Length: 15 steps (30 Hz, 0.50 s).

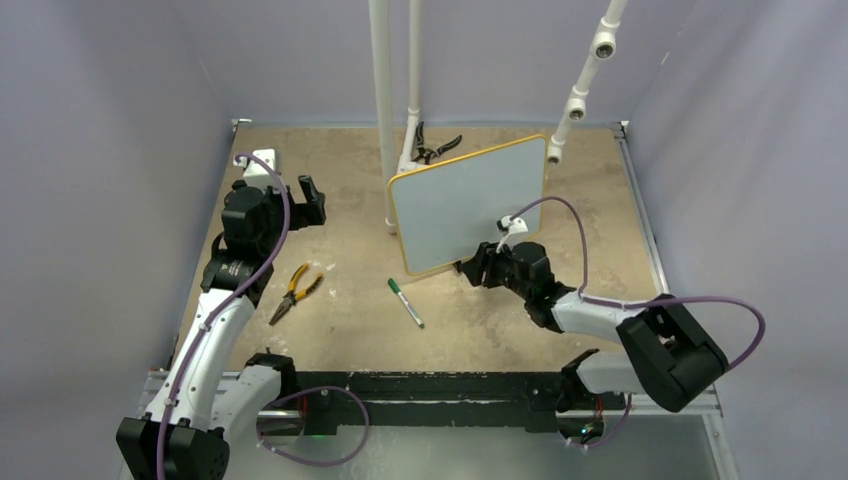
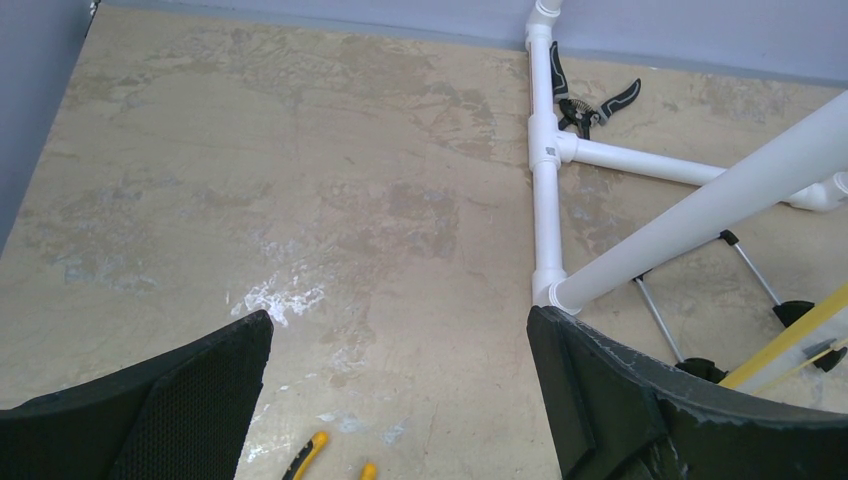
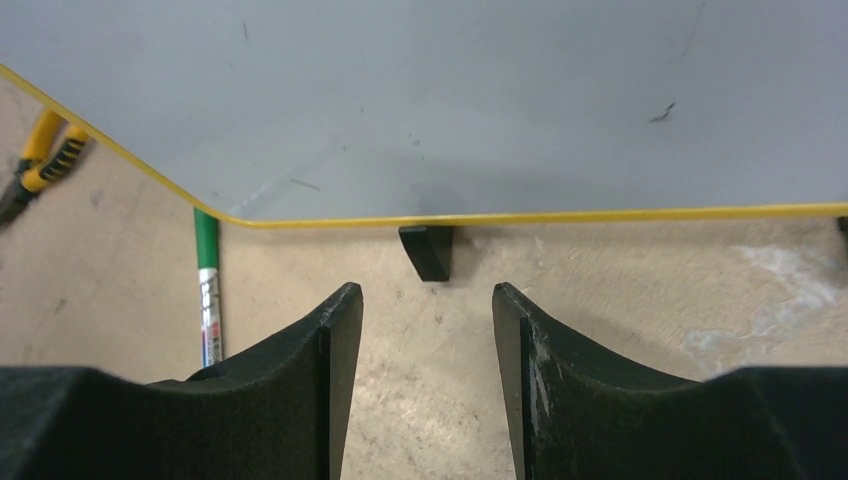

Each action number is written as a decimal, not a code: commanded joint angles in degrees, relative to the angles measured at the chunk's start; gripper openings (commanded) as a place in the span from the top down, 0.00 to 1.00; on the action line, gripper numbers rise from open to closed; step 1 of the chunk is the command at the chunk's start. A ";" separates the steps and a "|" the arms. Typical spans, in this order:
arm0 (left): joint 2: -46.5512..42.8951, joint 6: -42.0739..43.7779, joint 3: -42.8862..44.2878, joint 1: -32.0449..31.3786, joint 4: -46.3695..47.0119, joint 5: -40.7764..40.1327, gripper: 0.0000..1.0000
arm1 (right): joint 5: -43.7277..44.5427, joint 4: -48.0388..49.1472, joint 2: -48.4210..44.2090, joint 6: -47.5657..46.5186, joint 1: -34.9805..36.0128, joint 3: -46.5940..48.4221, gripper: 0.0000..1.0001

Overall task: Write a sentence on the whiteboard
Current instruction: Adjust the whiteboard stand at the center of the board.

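top view: fixed, high behind both arm bases, looking down and forward across the whole surface (image 1: 340, 210) to the far wall; widest and most distant.
left wrist view: mounted on the left pincer (image 2: 400, 318), well above the surface, facing the far edge; fingers fill the bottom corners.
right wrist view: mounted on the right pincer (image 3: 425, 290), very near the whiteboard (image 3: 450, 100), facing its lower edge and one foot (image 3: 427, 252).
shared: whiteboard frame in all three; pliers (image 1: 293, 292) in all three; marker (image 1: 405, 302) in top and right wrist; pipes (image 2: 545, 180) and cutters (image 2: 590, 100) in top and left wrist.
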 commanded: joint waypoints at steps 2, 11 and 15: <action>-0.71 0.48 0.08 0.29 0.82 -0.54 0.01 | 3.35 3.65 3.86 -1.98 2.91 2.74 0.46; -0.36 0.42 0.07 0.30 0.85 -0.55 0.01 | 6.71 4.95 8.97 -2.02 5.44 5.32 0.44; -0.36 0.44 0.05 0.30 0.91 -0.53 0.01 | 7.66 5.80 11.51 -2.31 6.15 6.57 0.50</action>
